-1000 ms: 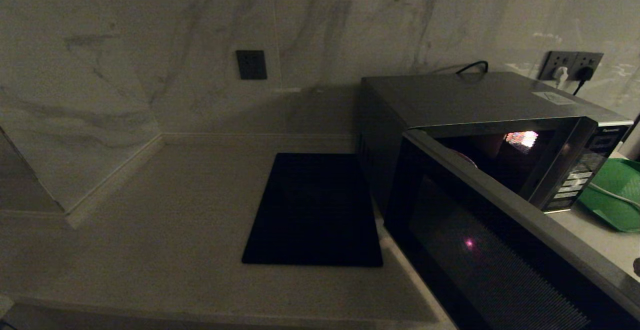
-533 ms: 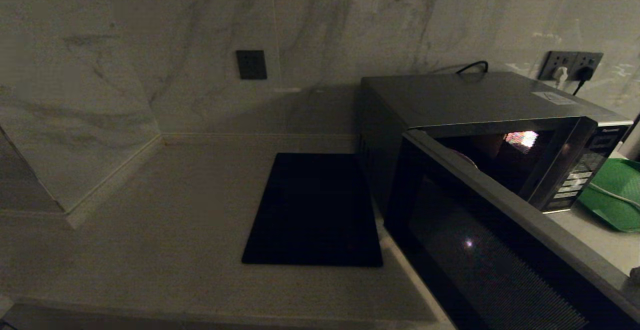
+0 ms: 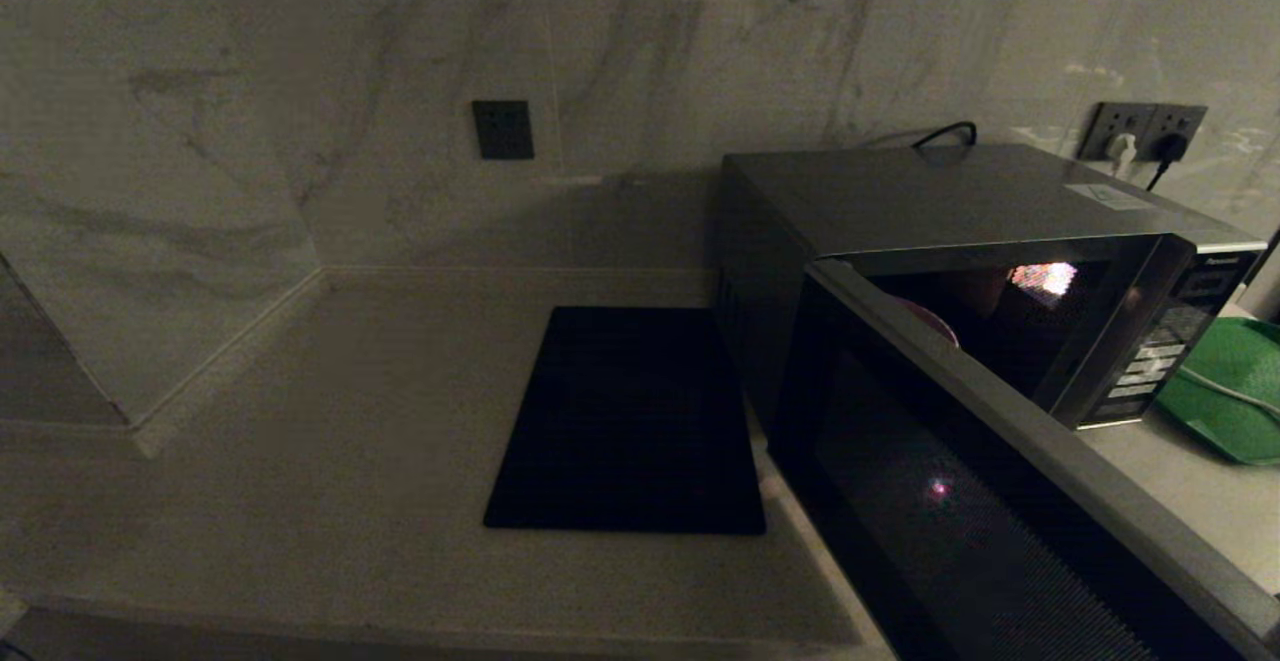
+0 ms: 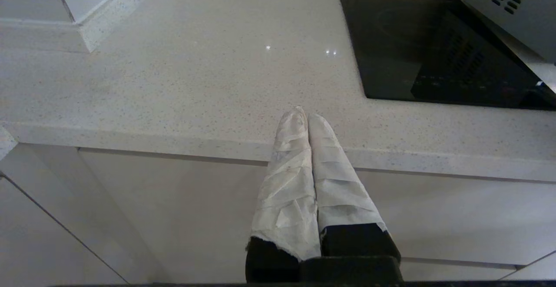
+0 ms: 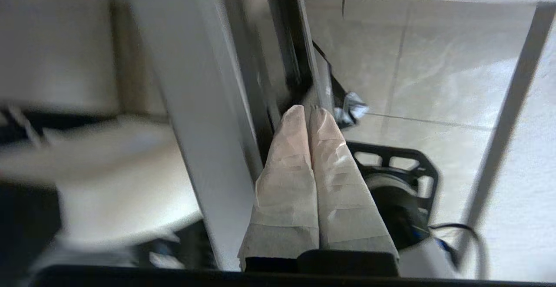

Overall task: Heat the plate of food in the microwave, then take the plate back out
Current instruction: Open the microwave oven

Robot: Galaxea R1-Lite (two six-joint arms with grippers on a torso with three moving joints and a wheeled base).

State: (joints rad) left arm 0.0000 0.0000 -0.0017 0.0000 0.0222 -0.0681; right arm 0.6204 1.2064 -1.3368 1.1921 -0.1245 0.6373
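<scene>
On the desk (image 3: 300, 461), right side: microwave (image 3: 960, 211) is sitting with its door (image 3: 1000, 501) swung wide open.
Plate of food (image 3: 928, 319): only a pale rim is showing inside the microwave, behind the door's top edge.
Left hand (image 4: 304, 120): fingers are pressing together, hovering over the desk's front edge near the black mat (image 3: 630, 421).
Right hand (image 5: 309, 113): fingers are pressing together, tips lying against the door's edge.
Green tray (image 3: 1225, 391): is lying just beside the microwave's button panel.

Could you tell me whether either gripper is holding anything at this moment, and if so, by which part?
Nothing is held. The left gripper is shut on nothing over the counter edge; the right gripper is shut and empty beside the microwave door's edge.
</scene>
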